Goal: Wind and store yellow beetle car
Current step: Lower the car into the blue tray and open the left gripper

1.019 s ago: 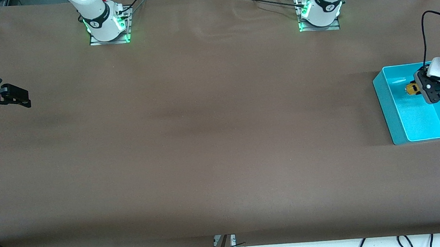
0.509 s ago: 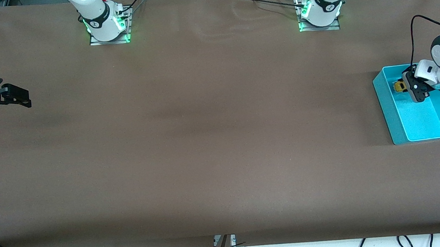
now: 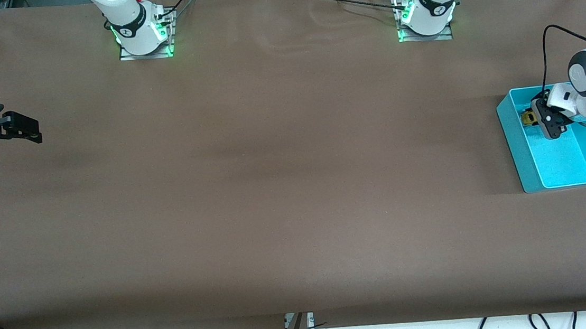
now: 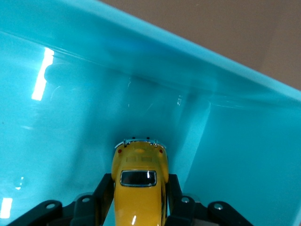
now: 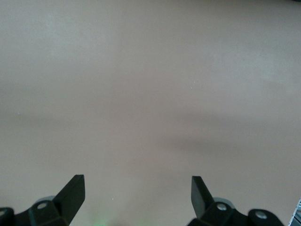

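My left gripper (image 3: 533, 118) is inside the turquoise bin (image 3: 512, 129) at the left arm's end of the table, shut on the yellow beetle car (image 3: 528, 118). In the left wrist view the yellow beetle car (image 4: 139, 186) sits between the two black fingers (image 4: 104, 188), its tail close to a corner of the bin's wall (image 4: 197, 117). My right gripper (image 3: 30, 135) waits open and empty over the bare table at the right arm's end; in the right wrist view its fingertips (image 5: 75, 186) stand wide apart over brown table.
The brown table cover (image 3: 283, 176) spans most of the view. The two arm bases (image 3: 141, 32) stand at the edge farthest from the front camera. Cables lie past the table's nearest edge.
My left gripper has carried the yellow car across the bin toward the wall that faces the middle of the table. The right arm has not moved.
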### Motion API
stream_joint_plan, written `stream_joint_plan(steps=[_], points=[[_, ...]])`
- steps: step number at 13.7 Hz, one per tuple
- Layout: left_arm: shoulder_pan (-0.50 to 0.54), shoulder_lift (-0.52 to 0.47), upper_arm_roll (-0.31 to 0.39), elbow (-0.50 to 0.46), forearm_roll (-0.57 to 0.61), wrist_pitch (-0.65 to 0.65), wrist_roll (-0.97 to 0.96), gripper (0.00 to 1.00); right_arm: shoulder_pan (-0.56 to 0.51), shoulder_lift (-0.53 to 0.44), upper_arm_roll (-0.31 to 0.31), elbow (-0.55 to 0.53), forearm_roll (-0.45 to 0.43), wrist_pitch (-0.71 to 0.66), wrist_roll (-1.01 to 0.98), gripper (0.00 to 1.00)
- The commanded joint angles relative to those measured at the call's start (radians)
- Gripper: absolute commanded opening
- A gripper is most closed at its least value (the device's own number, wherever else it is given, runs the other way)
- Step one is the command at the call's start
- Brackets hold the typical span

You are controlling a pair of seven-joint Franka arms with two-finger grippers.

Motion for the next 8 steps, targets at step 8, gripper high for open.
stream_joint_plan(steps=[8], points=[[0.011, -0.088, -0.010, 0.004, 0.027, -0.004, -0.056, 1.00, 0.002, -0.016, 0.003, -0.012, -0.007, -0.004, 0.013, 1.00]])
